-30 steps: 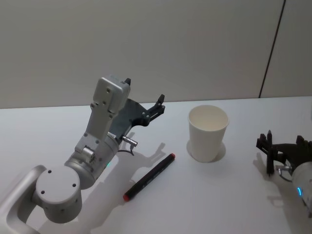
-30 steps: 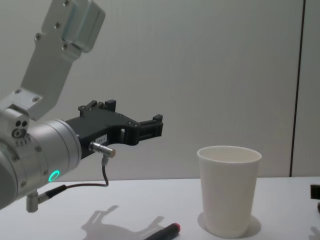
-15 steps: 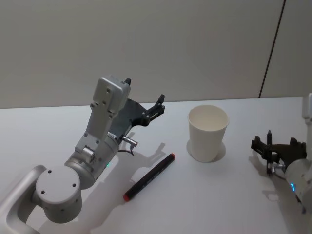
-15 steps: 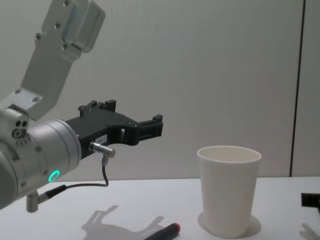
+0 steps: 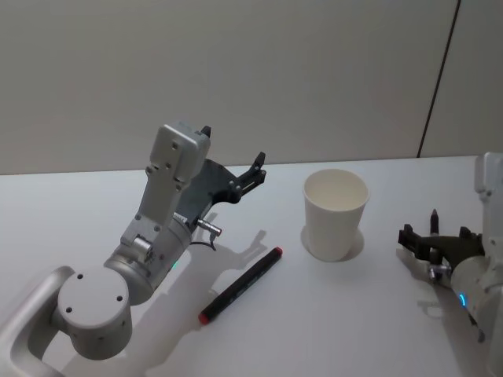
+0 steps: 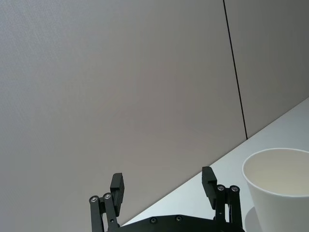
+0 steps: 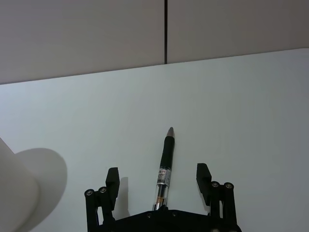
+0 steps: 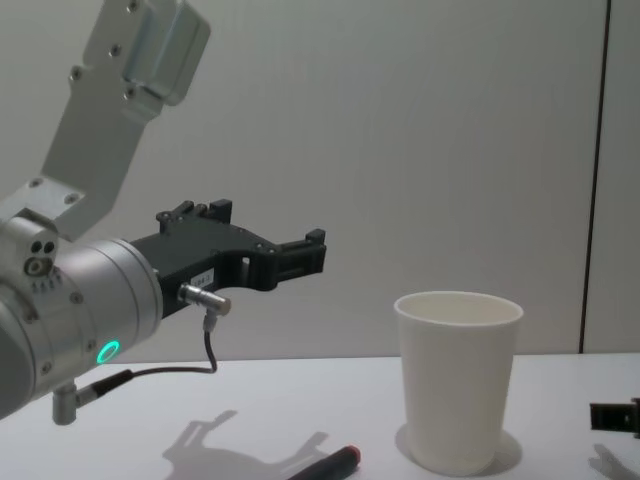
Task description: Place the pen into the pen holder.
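A slim pen (image 7: 166, 150) with a black grip and clear barrel lies flat on the white table at the right (image 5: 433, 220). My right gripper (image 5: 434, 234) is low over it and open, one finger on each side of the barrel (image 7: 158, 172), not touching it; its edge shows in the chest view (image 8: 612, 415). The pen holder, a white paper cup (image 5: 335, 214), stands upright to the pen's left (image 8: 458, 390) (image 6: 280, 188) (image 7: 19, 188). My left gripper (image 5: 233, 146) hangs open and holds nothing, raised left of the cup (image 8: 300, 250) (image 6: 162, 178).
A black marker with a red end (image 5: 240, 285) lies diagonally on the table (image 5: 330, 330) between the left arm and the cup; its red tip shows in the chest view (image 8: 340, 457). A plain wall rises behind the table's far edge.
My right gripper has moved left toward the cup and now straddles the slim pen, which has stayed put. The left arm, cup and marker have not moved.
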Available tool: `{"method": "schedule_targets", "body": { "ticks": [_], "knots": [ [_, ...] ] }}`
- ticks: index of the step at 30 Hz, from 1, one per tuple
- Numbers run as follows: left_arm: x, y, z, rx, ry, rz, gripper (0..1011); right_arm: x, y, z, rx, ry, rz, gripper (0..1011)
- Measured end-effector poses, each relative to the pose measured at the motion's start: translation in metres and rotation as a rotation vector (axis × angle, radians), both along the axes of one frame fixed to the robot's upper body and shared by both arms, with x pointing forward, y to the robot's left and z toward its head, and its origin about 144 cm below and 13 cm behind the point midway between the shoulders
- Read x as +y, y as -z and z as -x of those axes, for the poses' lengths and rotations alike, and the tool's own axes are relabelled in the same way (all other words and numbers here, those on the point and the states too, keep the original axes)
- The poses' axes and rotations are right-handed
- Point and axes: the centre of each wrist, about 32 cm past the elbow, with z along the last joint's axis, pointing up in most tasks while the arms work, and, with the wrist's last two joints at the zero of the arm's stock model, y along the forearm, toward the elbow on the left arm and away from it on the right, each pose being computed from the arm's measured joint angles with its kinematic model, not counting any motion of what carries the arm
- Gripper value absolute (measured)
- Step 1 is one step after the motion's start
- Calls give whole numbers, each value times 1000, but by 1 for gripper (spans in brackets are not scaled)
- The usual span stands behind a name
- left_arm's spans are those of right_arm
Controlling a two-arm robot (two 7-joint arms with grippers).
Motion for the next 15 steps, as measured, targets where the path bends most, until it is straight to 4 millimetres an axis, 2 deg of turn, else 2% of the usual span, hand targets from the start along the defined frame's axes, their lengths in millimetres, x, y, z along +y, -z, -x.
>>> {"method": "schedule_targets", "body": {
  "ticks": [15],
  "knots": [
    [0,0,0,0,0,0,1001,3,6,-7,29,27,8,1002]
  ]
}}
